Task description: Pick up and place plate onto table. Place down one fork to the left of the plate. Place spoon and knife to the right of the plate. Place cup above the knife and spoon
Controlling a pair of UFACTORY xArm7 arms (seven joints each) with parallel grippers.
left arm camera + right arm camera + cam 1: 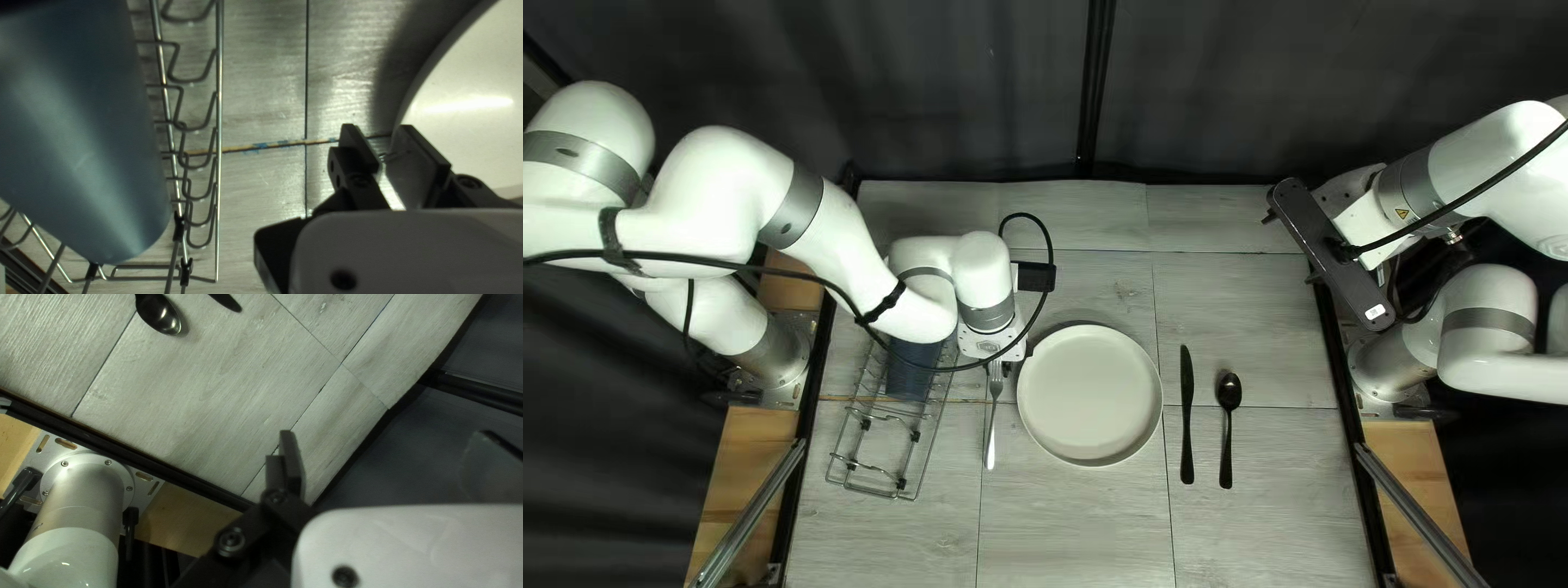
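Observation:
My left gripper (993, 342) is over the fork's tined end in the top left view. The fork (992, 419) lies left of the plate (1090, 394); right of the plate are the black knife (1187, 419) and dark spoon (1227, 430). A blue cup (913, 372) sits in the wire rack. In its wrist view my left gripper (388, 144) is closed on the fork, part of the fork showing below; the cup (81, 130) is beside it. My right gripper (1331, 256) is at the right; in its wrist view the gripper (389, 449) is open, holding nothing.
The wire rack (904, 492) stands at the table's left side, its rail (218, 114) beside my left gripper. My left forearm crosses over the rack's far end. A black edge strip (136, 457) and the right arm's base (87, 490) are beside my right gripper.

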